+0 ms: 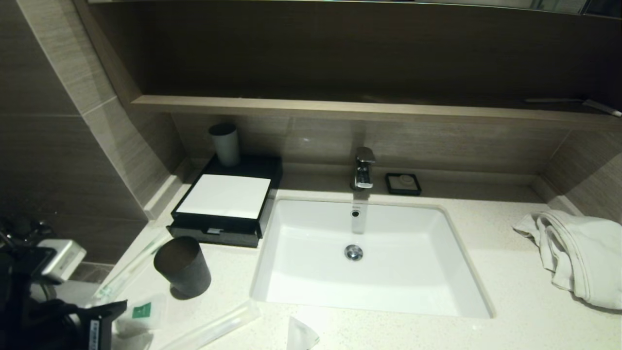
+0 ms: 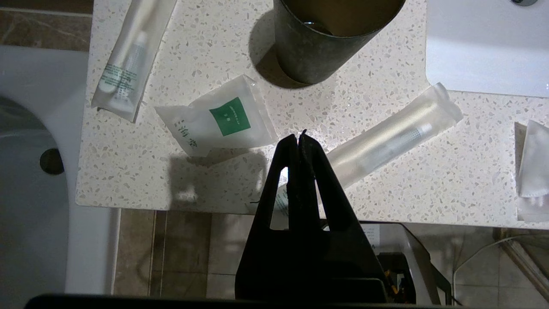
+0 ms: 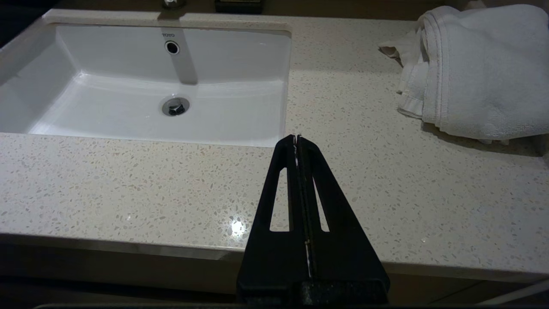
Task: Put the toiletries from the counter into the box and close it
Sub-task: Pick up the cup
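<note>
Evidently at the approach step, the left gripper [image 2: 299, 139] hovers clenched and empty over the counter [image 2: 429, 180] edge near the cup [image 2: 326, 43], beside the green-marked pouch [image 2: 218, 122]; next it must spread its fingers.

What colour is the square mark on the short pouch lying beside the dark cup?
Green, on the pouch; it shows best in the left wrist view.

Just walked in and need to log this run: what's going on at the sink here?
The robot is tidying toiletries into the box, but nothing is packed yet. Its left end effector is shut and empty above the counter, by a long packet and a green-marked pouch near the cup. The box drawer sits slightly open. The right end effector is shut, idle over bare counter.
</note>
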{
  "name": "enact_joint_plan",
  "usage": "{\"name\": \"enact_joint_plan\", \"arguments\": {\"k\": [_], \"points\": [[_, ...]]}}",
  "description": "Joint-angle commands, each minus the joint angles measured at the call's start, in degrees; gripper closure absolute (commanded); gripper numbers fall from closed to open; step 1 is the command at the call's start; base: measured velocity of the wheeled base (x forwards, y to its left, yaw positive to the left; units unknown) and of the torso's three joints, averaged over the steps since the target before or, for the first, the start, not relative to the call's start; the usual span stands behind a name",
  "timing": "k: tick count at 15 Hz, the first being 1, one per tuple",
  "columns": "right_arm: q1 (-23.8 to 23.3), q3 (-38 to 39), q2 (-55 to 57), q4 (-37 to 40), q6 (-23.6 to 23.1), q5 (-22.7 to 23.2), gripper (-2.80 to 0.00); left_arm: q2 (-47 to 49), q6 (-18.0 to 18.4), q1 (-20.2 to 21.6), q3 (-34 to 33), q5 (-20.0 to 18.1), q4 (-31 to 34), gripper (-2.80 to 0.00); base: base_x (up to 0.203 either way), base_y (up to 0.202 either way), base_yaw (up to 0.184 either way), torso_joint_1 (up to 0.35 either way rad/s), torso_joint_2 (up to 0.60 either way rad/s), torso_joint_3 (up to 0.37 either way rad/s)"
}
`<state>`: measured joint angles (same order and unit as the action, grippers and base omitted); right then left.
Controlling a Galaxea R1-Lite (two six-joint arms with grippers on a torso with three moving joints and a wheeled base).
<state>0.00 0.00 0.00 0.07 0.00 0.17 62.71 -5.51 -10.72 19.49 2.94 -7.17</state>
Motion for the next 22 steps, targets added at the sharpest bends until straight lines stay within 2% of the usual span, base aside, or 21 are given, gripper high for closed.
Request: {"name": "enact_joint_plan", "arguments": {"k": [1,3,7,13,19,20,22], "points": [[0.0,0.0,0.0,0.0,0.0,0.0,0.0,1.6,-0.1,0.0,-1.6,0.0,-0.9,0.0,0.0,0.0,0.0,0.0,0.0,0.0],[0.0,0.0,0.0,0.0,0.0,0.0,0.0,2.9,0.0,-0.1,-2.7,0.0,-2.4,0.0,0.0,0.0,0.0,0.0,0.0,0.0],[0.0,0.0,0.0,0.0,0.0,0.0,0.0,4.9,0.0,-3.1,-3.8,0.2,-3.4,0.0,0.0,0.0,0.0,0.0,0.0,0.0],[0.0,0.0,0.0,0.0,0.0,0.0,0.0,12.3,0.2,-4.2,-6.1,0.5,-12.1,0.0,0.0,0.0,0.0,0.0,0.0,0.0],[0.0,0.0,0.0,0.0,0.0,0.0,0.0,16.5,0.0,-4.2,-5.9,0.8,-15.3,0.0,0.0,0.0,0.0,0.0,0.0,0.0],[0.0,0.0,0.0,0.0,0.0,0.0,0.0,17.8,0.0,-4.2,-6.3,1.3,-16.9,-2.8,0.0,0.0,0.0,0.0,0.0,0.0],[0.0,0.0,0.0,0.0,0.0,0.0,0.0,19.6,0.0,-4.2,-6.9,1.6,-19.6,-2.8,0.0,0.0,0.0,0.0,0.0,0.0]]}}
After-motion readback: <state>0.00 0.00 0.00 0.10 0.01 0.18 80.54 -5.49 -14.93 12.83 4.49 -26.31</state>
